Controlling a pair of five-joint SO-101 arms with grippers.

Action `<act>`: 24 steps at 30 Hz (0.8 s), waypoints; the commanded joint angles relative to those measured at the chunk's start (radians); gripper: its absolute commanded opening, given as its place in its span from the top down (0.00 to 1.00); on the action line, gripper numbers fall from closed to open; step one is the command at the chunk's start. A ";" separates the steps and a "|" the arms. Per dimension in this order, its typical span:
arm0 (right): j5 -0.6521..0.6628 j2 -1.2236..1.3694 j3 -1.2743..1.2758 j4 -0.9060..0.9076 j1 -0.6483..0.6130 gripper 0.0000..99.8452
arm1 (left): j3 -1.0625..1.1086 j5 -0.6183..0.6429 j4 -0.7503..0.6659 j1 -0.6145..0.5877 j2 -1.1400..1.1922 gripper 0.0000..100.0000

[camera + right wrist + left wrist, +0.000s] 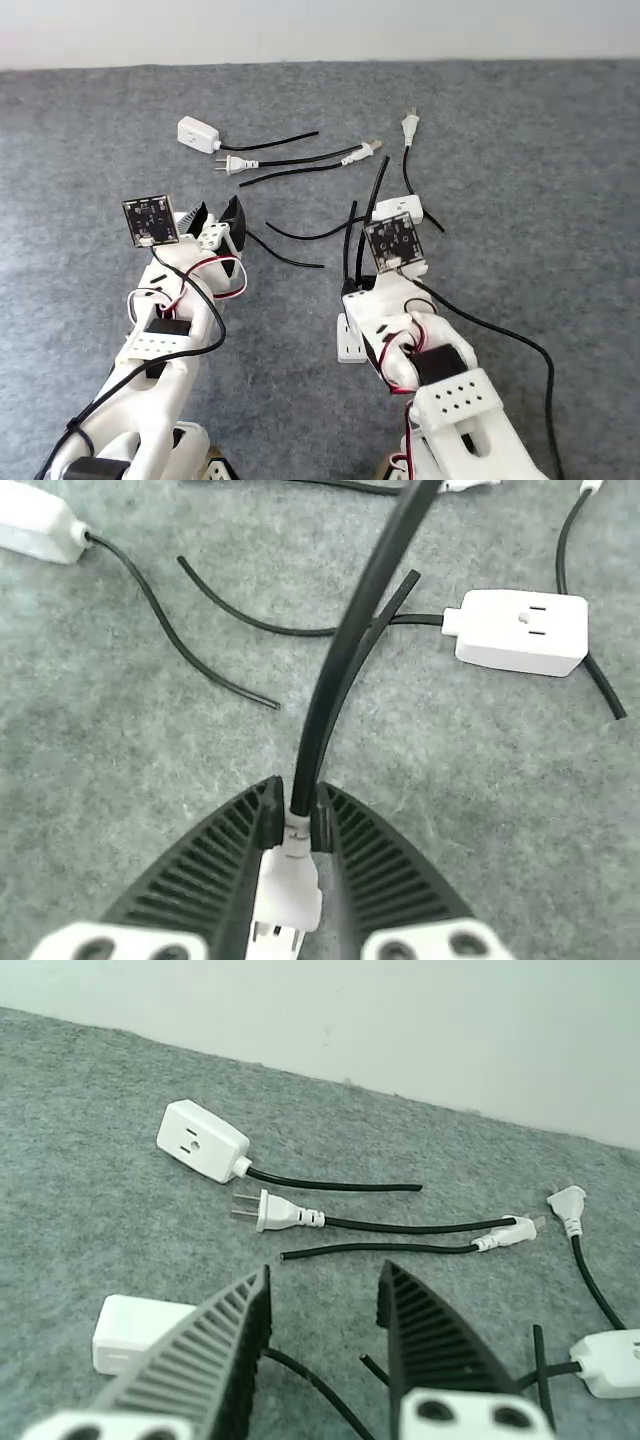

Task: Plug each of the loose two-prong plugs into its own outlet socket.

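left pincer (323, 1275) half open over the grey felt bench (80, 1210), white boxy plastic outlet socket (202, 1141) and loose white two-prong plug (278, 1211) lying beyond it, right pincer (295, 805) clamped on a white black-corded plug (288, 875), another white socket (520, 630) just beyond

Bright even light, soft faint shadows

Far-L socket (197, 134) sits near a loose plug (237, 165); 2nd socket (400, 208) just beyond R arm (430, 372).
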 commanded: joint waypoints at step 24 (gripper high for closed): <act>0.110 -0.473 -0.078 0.397 -0.246 0.99 | -0.380 -0.041 0.620 0.132 0.160 0.91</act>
